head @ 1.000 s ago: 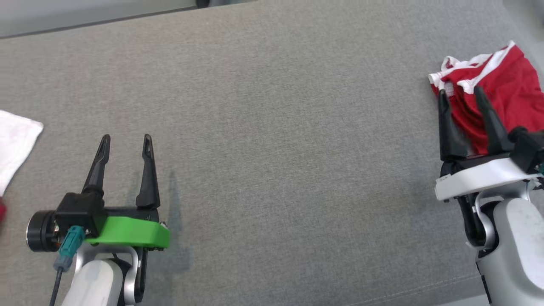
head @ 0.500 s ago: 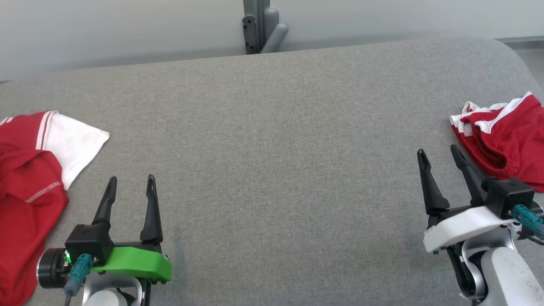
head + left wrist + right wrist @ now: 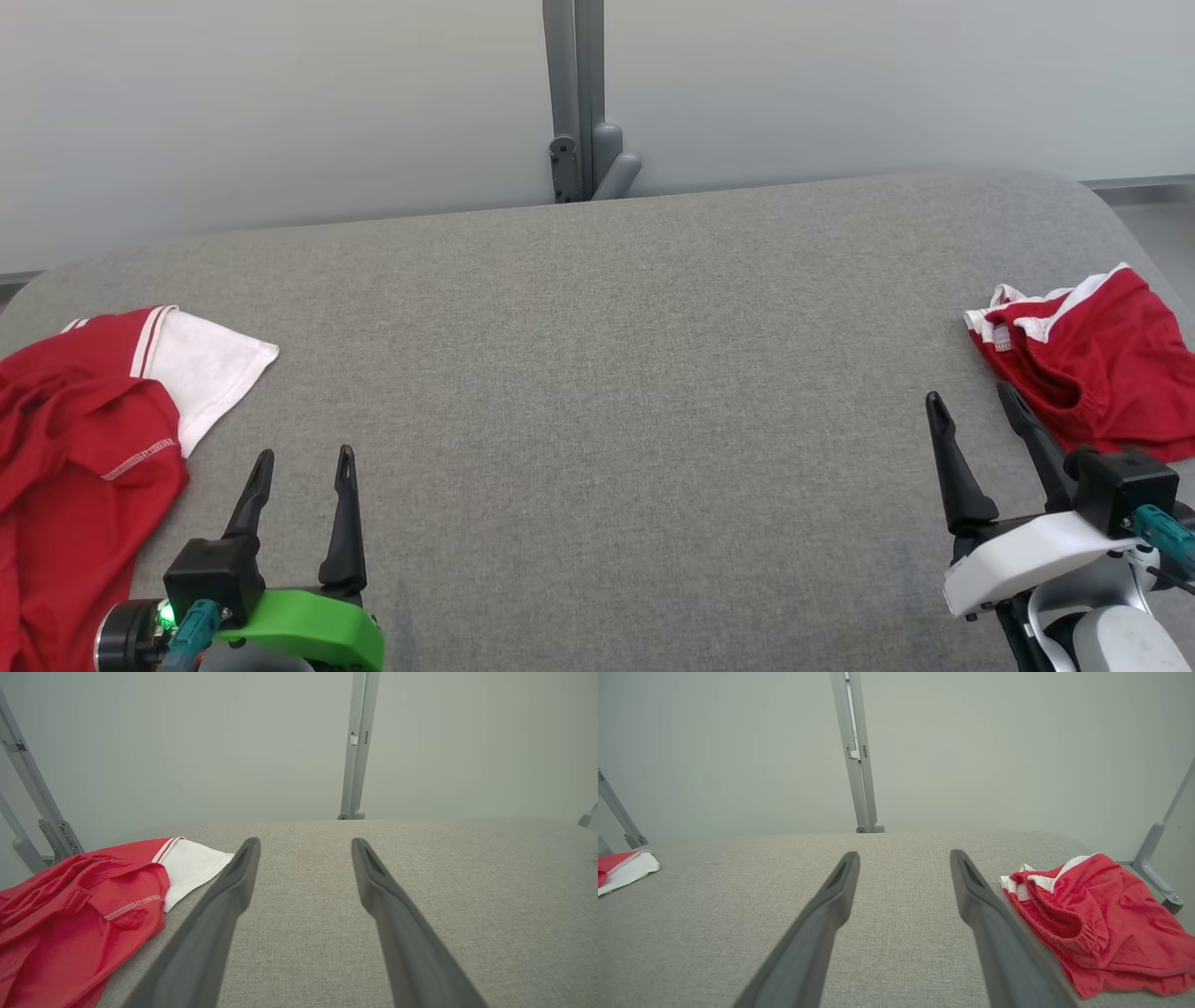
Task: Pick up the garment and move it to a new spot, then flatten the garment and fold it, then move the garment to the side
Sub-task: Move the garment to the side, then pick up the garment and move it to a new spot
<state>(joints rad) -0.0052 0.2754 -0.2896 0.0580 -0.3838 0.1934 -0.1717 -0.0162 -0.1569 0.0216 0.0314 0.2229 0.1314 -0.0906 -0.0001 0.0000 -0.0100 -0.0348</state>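
While the grey surface (image 3: 597,373) spreads wide before you, you have a crumpled red-and-white shirt (image 3: 84,467) at its left edge and smaller bunched red shorts (image 3: 1092,364) at its right edge. Your left pincer (image 3: 305,453) stands spread and empty near the shirt; your right pincer (image 3: 969,392), likewise spread and empty, stands just beside the shorts.

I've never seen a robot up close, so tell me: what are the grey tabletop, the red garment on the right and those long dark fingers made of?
Grey tabletop: woven upholstery cloth, matt; a fine weave shows.
Red garment: soft knit fabric, probably cotton or polyester; it rumples, with a gathered elastic hem.
Dark fingers: likely moulded plastic, matt and smooth.
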